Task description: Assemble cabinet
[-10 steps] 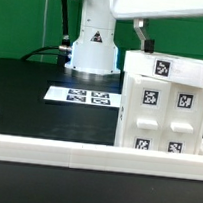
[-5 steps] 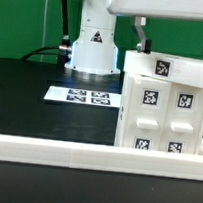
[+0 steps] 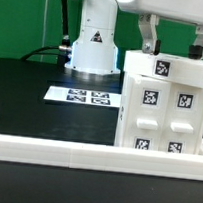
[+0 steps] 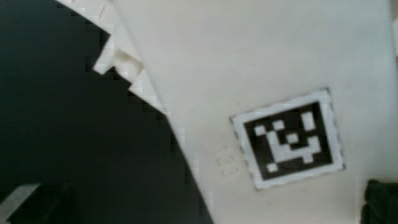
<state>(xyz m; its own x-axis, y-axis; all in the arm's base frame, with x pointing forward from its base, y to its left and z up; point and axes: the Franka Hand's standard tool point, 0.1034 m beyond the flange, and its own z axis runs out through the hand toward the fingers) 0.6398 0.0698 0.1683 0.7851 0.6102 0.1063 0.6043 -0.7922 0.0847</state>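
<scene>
Tool open — one cabinet, several tags.

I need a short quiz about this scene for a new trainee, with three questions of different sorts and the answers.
1. True or false: the fingers are above the cabinet.
2. Where does the marker board lie? A) on top of the cabinet B) flat on the black table C) inside the cabinet
3. Fill in: in the exterior view, the cabinet stands at the ____ side of the picture.

Key: 1 true; 2 B; 3 right.
</scene>
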